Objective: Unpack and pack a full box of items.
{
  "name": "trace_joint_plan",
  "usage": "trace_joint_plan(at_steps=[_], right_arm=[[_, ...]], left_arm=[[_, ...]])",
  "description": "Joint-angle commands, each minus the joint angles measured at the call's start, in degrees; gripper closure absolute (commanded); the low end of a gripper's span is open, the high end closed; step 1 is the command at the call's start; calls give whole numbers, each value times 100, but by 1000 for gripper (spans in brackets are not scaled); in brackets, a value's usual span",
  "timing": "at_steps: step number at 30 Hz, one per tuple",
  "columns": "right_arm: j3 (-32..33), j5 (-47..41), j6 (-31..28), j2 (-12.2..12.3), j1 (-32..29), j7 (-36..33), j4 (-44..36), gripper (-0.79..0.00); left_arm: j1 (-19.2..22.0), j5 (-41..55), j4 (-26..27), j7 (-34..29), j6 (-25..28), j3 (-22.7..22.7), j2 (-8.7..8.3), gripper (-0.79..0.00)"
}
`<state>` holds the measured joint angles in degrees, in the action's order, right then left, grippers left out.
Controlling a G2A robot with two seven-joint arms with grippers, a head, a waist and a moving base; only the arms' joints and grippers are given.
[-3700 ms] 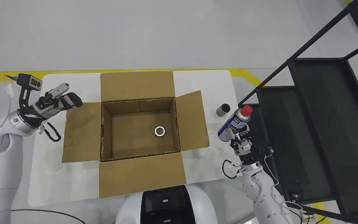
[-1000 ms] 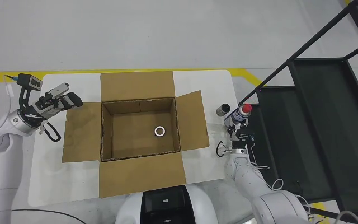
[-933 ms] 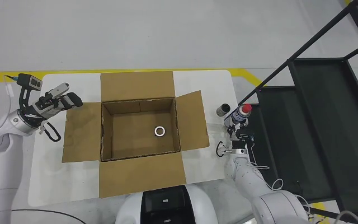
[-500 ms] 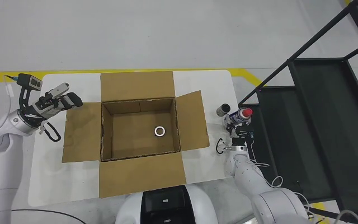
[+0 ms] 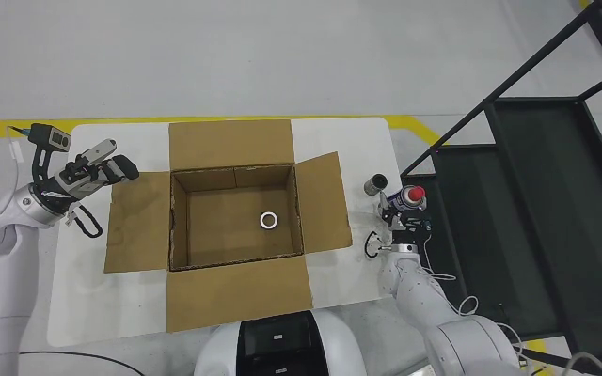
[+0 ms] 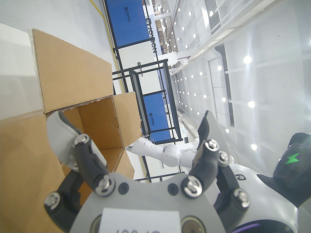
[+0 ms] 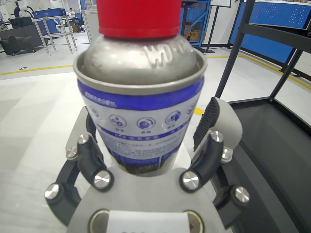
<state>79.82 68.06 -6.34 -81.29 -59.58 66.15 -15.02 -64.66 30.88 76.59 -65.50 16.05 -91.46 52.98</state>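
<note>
The fingers [image 7: 213,117] of the right gripper [image 5: 402,212] stand wide on either side of the spray can [image 7: 143,112], which was tilted in the air seconds ago and now stands upright at the right edge of the table [image 5: 367,141], just beside a small grey cylinder [image 5: 376,183]. That item looks unpacked; a ring [image 5: 269,220] is left in the box [image 5: 235,150], and the left gripper [image 6: 131,122], fingers spread, has not moved. The can's blue-and-white label carries round icons and small print, left unread.
</note>
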Motion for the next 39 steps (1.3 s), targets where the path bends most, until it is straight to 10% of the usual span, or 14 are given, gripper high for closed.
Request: trace_joint_plan(at_steps=[1, 39], right_arm=[[2, -10, 0, 8, 3, -40, -9, 0], [-79, -137, 216, 38, 332, -353, 59, 0]], left_arm=[[0, 0, 0, 0, 0, 0, 0, -785], [0, 0, 0, 0, 0, 0, 0, -785]])
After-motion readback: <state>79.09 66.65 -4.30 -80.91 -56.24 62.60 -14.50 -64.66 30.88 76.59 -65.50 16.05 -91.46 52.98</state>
